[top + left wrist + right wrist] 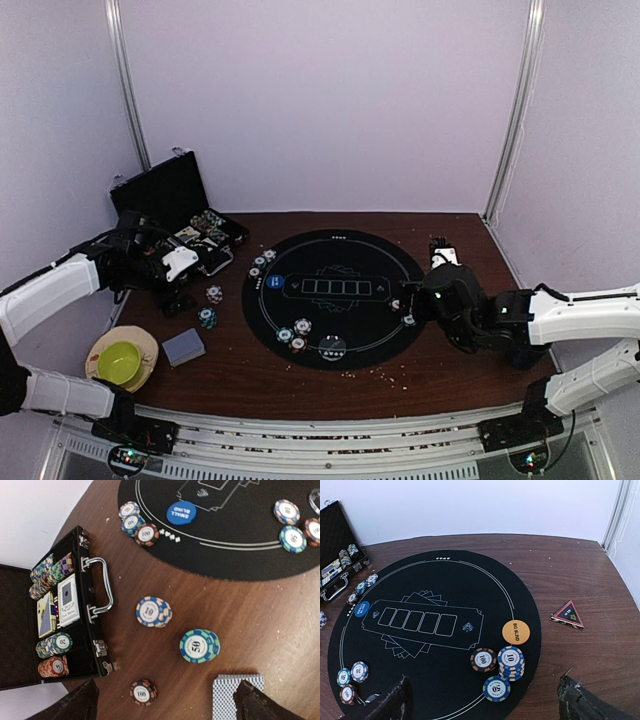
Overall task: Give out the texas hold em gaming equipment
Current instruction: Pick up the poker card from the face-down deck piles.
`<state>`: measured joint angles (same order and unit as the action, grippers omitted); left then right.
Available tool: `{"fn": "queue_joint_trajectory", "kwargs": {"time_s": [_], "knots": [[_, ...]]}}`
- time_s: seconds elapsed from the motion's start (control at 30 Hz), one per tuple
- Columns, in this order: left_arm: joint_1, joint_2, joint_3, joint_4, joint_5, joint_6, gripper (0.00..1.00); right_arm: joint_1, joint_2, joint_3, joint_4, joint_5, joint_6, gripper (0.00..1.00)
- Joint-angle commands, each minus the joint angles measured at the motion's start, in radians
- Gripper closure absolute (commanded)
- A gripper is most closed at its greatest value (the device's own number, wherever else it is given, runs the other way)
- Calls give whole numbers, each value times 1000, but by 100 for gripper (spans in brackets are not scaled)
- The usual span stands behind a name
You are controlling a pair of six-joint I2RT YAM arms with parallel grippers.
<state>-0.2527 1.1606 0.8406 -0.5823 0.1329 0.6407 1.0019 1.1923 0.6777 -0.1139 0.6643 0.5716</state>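
Wood desk point(450, 370) w/ round black mat point(330, 255) at ctr. Open black case point(165, 195) far left, chips + cards inside. Left fingers point(72, 702) & right fingers point(392, 705) spread wide, nothing held. Card deck point(184, 347) left of mat, nr loose chips point(153, 612). More chips on mat rim; blue button point(181, 513) left side, orange button point(515, 632) right.

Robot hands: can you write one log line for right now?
left gripper: open, empty, above loose chips | right gripper: open, empty, over mat edge | big blind button: on mat | card deck: on table
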Motion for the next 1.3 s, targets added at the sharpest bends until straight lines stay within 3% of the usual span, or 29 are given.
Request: {"fn": "queue_joint_trajectory", "kwargs": {"time_s": [0.0, 0.3, 0.57, 1.27], "knots": [[13, -6, -21, -192, 6, 154, 2, 4, 5, -7, 7, -8, -7, 0], [14, 93, -47, -296, 65, 290, 2, 8, -11, -14, 15, -17, -14, 0], [23, 221, 22, -359, 148, 314, 2, 12, 3, -11, 15, -19, -16, 0], [82, 322, -19, -222, 54, 202, 2, 21, 4, -11, 19, -12, -22, 0]]}}
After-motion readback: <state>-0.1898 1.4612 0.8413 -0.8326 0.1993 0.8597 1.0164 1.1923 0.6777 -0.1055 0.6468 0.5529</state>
